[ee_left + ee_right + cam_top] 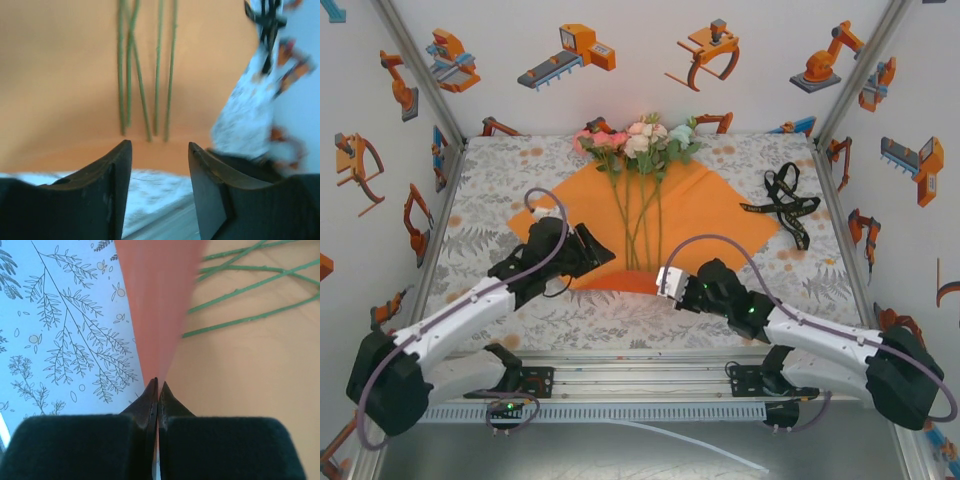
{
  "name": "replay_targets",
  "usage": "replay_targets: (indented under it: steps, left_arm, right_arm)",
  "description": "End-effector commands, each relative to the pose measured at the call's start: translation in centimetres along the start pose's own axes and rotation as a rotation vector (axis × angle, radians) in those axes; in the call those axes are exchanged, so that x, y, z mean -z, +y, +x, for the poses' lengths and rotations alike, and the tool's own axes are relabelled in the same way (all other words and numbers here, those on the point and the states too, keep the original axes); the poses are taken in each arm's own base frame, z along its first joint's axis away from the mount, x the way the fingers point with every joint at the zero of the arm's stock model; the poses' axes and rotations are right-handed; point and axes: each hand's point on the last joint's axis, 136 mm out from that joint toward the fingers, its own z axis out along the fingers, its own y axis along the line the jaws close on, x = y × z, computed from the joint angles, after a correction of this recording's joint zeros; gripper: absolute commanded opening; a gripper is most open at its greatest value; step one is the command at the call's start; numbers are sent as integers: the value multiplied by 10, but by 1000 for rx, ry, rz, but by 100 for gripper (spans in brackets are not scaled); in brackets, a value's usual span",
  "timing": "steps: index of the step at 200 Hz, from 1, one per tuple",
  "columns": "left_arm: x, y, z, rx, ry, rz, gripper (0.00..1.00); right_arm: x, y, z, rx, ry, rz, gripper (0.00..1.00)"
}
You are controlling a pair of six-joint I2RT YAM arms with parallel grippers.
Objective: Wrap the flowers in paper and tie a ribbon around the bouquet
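The orange paper lies flat on the table with the flowers on it, blooms at the far edge and green stems running toward me. The black ribbon lies loose to the right of the sheet. My left gripper hovers at the paper's near left edge; its jaws are open with nothing between them, facing the stem ends. My right gripper is shut on the paper's near edge, and a strip of paper rises from its fingertips beside the stems.
A printed floral tablecloth covers the table. White walls with orange robot pictures close in the left, back and right sides. An aluminium rail with both arm bases runs along the near edge.
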Motion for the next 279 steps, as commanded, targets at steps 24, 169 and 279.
replay_targets:
  steps: [24,169,279]
  left_arm:
    - [29,-28,51,-902,28,269,67]
    - [-20,-23,122,-906,272,321,10]
    - [12,-31,150,-985,165,149,44]
  right_arm:
    - [16,-9,-21,-169,-50,-129,0]
    - [31,-7,-12,-401,-38,-92,0]
    - [59,8,-13,-436,-21,18,0]
